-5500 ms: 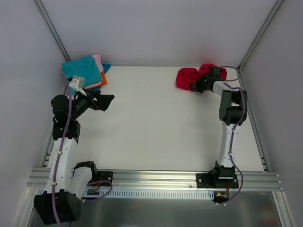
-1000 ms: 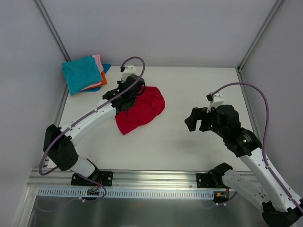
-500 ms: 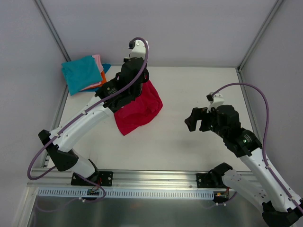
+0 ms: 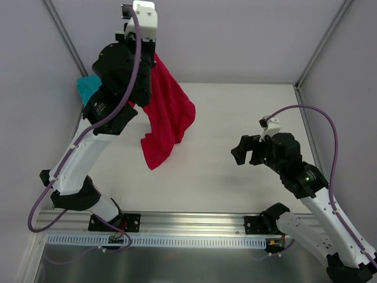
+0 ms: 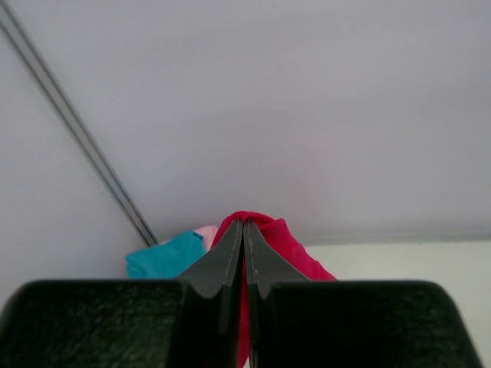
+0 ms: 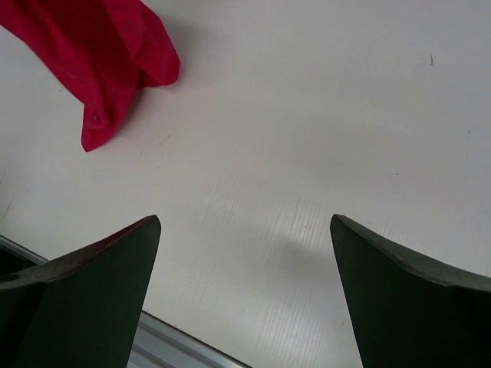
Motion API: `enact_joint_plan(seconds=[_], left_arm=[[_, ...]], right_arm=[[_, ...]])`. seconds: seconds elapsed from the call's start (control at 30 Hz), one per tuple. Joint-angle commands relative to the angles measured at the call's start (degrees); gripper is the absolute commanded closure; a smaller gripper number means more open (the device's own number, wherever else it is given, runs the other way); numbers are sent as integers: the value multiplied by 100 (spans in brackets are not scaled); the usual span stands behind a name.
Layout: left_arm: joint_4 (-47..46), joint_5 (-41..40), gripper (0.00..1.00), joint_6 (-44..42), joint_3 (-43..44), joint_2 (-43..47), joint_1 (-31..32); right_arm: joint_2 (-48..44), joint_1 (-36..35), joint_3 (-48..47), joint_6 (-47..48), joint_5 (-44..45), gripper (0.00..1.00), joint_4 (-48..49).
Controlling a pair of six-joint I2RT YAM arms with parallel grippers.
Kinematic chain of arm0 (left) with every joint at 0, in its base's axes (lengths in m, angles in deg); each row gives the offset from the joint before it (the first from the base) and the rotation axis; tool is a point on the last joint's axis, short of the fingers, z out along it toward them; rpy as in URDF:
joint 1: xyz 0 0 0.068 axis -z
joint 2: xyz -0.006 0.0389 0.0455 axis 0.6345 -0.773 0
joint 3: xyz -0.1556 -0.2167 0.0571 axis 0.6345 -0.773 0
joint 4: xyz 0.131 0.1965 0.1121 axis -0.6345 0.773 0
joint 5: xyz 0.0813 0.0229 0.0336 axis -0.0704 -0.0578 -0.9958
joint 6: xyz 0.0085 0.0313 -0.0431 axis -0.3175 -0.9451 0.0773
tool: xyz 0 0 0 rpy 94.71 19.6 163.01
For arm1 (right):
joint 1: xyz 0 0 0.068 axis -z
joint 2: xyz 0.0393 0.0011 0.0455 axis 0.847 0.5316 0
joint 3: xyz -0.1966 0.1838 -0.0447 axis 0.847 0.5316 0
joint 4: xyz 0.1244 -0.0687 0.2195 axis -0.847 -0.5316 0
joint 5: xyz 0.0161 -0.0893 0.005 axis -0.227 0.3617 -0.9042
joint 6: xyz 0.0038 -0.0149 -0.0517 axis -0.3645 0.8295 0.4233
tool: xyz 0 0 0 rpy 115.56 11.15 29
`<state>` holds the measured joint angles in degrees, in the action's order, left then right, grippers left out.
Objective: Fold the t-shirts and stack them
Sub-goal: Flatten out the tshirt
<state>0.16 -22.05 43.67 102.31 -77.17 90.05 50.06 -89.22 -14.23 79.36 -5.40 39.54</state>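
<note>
The bright red t-shirt (image 4: 169,112) hangs in the air, its lower corner reaching down over the left middle of the table. My left gripper (image 4: 154,58) is raised high and shut on the shirt's top edge. In the left wrist view the gripper (image 5: 244,223) has its jaws pressed together with red cloth (image 5: 295,249) pinched between them. Behind my left arm a teal t-shirt (image 4: 86,87) lies on the stack at the far-left corner, and teal (image 5: 165,258) and pink (image 5: 205,232) cloth shows there. My right gripper (image 4: 240,150) hovers open over the right side, holding nothing (image 6: 245,222); the red t-shirt's tail (image 6: 107,54) lies to its upper left.
The white table (image 4: 235,112) is walled by grey panels with metal frame posts (image 4: 65,35) at the far corners. An aluminium rail (image 4: 194,223) carrying the arm bases runs along the near edge.
My left arm has swung up and lifted the red t-shirt off the table, so it now hangs lengthwise. The right arm has stayed put, open.
</note>
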Motion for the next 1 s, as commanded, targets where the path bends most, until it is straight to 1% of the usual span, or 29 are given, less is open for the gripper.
enact_joint_plan(seconds=[0.0,0.03,0.1,0.13,0.23,0.3,0.33,0.4,0.5,0.53,0.6,0.63,0.67,0.7,0.73,0.77,0.8,0.87,0.97], left_arm=[[-1079,-549,100,-1396,405,423,39],[-1212,-620,100,-1711,379,502,39],[-1562,-795,100,-1959,343,774,30],[-1730,-857,100,-2265,195,993,39],[-2239,-1016,100,-2740,132,1284,39],[-2286,-1034,100,-2795,263,1355,39],[-2164,-1034,100,-2743,342,1329,39],[-2031,-1043,100,-2690,579,1215,100],[-1908,-1017,100,-2629,607,882,512],[-1829,-938,100,-2629,598,611,731],[-1828,-955,100,-2742,607,276,899],[-1828,-937,100,-2786,616,-82,1074],[-1898,-911,100,-2830,650,-260,1172],[-1899,-859,100,-2822,834,-444,1251],[-1907,-815,100,-2770,992,-838,1321],[-1864,-710,100,-2639,1168,-1016,1435],[-1524,-613,100,-2298,1500,-1192,1489],[-1547,-463,100,-2137,1565,-1518,1594],[-812,-182,100,-1094,1539,-1729,1638]], right_arm=[[-94,31,22,14,18,1,45],[-94,31,48,5,0,0,54],[-103,22,110,-30,-44,1,107],[-103,22,128,-39,-70,0,107],[-112,31,180,-48,-123,1,107],[-129,31,198,-39,-123,1,98],[-138,31,189,-13,-123,1,98],[-182,22,181,-4,-106,1,81],[-217,22,189,22,-79,1,63],[-261,22,198,22,-53,1,54],[-287,31,207,22,-35,0,37],[-331,31,224,31,-18,0,-7],[-366,22,233,57,9,1,-33],[-393,31,242,66,44,1,-51],[-462,22,251,83,96,1,-103],[-507,22,251,101,123,0,-130],[-533,22,251,136,149,1,-165],[-630,22,251,136,255,1,-227],[-726,31,242,136,430,1,-323]])
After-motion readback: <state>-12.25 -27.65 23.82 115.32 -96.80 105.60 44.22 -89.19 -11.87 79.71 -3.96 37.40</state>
